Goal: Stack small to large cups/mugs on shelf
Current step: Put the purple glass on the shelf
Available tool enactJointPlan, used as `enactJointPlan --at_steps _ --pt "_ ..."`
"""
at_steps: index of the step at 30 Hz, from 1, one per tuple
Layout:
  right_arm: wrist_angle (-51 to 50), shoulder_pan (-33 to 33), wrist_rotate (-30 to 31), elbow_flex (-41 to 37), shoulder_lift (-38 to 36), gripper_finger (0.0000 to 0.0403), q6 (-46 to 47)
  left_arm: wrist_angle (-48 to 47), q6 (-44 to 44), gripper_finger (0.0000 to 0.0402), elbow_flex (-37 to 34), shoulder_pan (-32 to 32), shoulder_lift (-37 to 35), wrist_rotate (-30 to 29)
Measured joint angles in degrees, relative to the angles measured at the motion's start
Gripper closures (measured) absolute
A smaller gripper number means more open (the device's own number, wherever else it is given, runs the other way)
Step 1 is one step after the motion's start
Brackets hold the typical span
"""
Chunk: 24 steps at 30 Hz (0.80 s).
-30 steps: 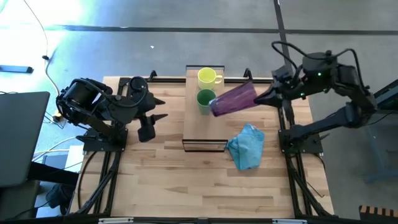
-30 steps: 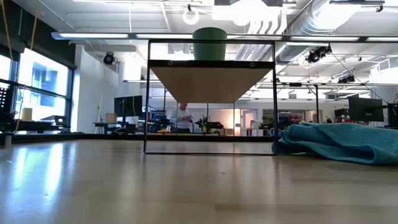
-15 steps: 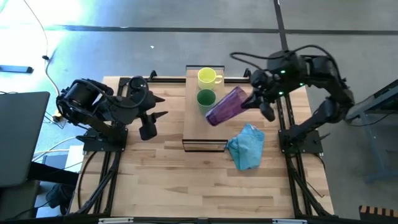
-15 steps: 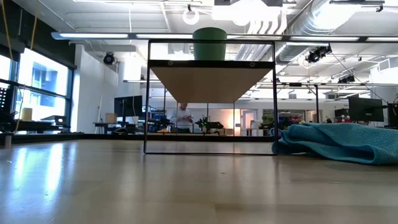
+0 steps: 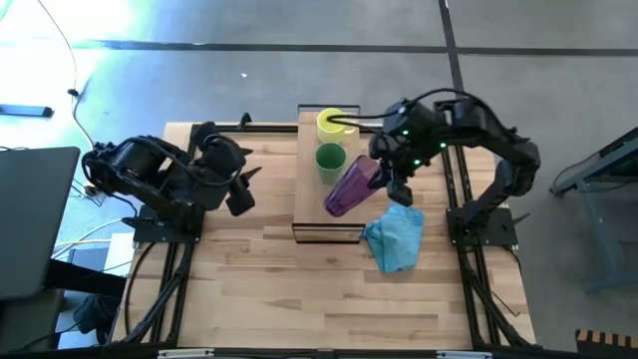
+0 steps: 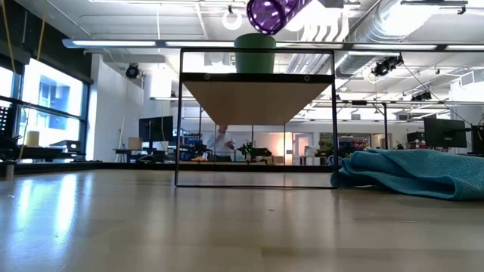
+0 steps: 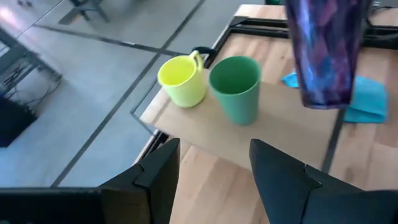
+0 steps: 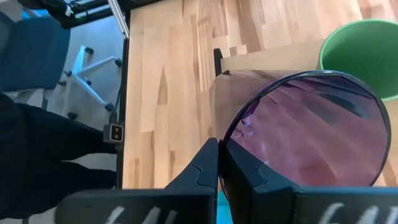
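The yellow mug [image 5: 332,124] and the small green cup [image 5: 330,158] stand upright on the light-wood shelf [image 5: 311,204], the mug at its far end. They also show in the left wrist view, the mug [image 7: 180,78] beside the cup [image 7: 236,87]. My right gripper [image 5: 385,178] is shut on the purple tumbler [image 5: 351,186], held tilted above the shelf just right of the green cup. The tumbler shows at the top of the low view [image 6: 272,13]. My left gripper [image 5: 245,186] is open and empty, left of the shelf. My right gripper pinches the tumbler's wall at its open rim [image 8: 225,144], one finger inside the mouth and one outside. The fingers come from the table's right side, slanting down. The tumbler is lifted clear of the shelf, tilted, with its closed end toward the near left.
A crumpled blue cloth [image 5: 396,234] lies on the slatted tabletop right of the shelf's near end, and shows in the low view [image 6: 416,174]. The shelf stands on a thin black frame [image 6: 180,121]. Bare tabletop [image 5: 299,289] lies toward the near edge.
My right gripper has carried the tumbler toward the table's left and near edges, from beyond the shelf's right side to over the shelf beside the green cup. The tumbler has swung from lying nearly crosswise to slanting toward the near edge, and has come into the low view.
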Motion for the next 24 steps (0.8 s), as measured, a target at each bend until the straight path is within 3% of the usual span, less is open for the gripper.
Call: enactJointPlan --at_steps 14,24 --pt "-0.09 0.37 0.19 0.0 6.05 0.0403 -1.03 7.19 -6.57 0.0218 -17.05 -0.04 -9.5 -2.24" --pt "0.08 0.37 0.33 -0.02 7.57 0.0403 -0.1 7.72 -6.44 0.0218 -18.86 -0.04 -10.75 -3.09"
